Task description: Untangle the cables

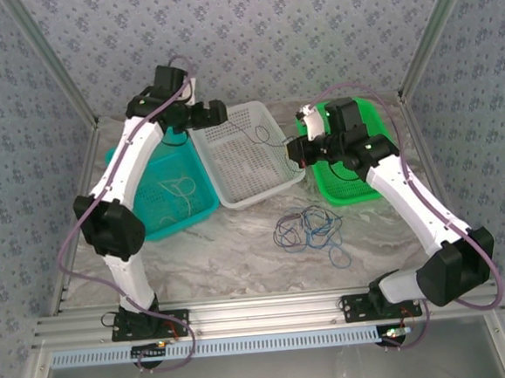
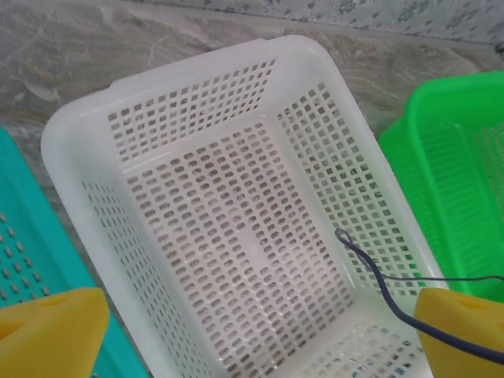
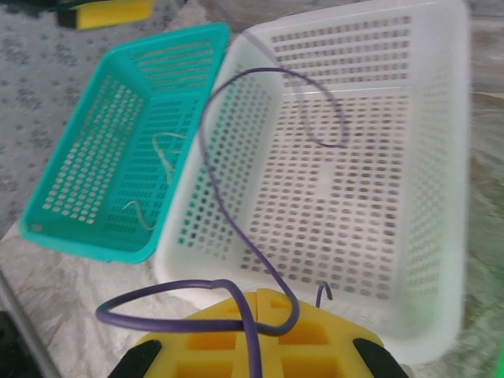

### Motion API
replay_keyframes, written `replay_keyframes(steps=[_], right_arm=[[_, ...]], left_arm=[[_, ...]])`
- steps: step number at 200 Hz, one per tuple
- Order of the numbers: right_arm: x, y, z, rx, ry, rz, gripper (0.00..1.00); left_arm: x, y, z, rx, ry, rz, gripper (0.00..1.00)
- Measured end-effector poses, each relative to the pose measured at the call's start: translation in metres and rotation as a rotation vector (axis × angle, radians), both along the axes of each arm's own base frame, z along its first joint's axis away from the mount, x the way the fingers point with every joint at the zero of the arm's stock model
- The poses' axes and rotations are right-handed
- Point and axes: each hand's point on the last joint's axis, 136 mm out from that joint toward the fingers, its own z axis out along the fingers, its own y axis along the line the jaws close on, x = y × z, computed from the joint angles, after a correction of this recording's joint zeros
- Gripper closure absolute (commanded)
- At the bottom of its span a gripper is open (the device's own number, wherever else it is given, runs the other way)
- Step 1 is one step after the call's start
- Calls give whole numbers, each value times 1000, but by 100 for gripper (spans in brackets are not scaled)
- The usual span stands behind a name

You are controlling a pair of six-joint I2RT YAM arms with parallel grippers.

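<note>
Left gripper (image 2: 252, 346): jaws spread wide over white basket (image 2: 71, 134). Right gripper (image 3: 260, 315) pinched purple cable (image 3: 206, 157) above basket's near rim.

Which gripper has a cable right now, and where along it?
Right gripper pinches the purple cable at a loop by its fingertips; the rest arcs free. Left gripper is open, holding nothing.

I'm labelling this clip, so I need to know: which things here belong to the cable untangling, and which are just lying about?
Job: tangled cables on the table; purple cable, gripped by the right gripper; pale cables in the teal basket.
Just about: teal basket, white basket, green basket.
</note>
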Motion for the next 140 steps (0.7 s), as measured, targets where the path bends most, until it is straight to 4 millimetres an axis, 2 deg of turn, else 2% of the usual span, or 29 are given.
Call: replay_keyframes(steps=[24,47,92,116,140], right_arm=[[7,-19,-6,-23,21,-63,100],[5,-18,-8,-20,36,-64,100],[2,-2,-12,24,57,-44,100],[6,-5,-13,36,65,-66,100],[3,3,-7,78,58,-25,100]], left_arm=[[-1,17,-9,-141,18,43,1],[-2,20,-9,-276,16,53,1],[-10,-14,35,-544,-74,-69,1],[-17,-15,51,-614,-119,-115,1],[-32,-17,58,-601,-157,-152,1]])
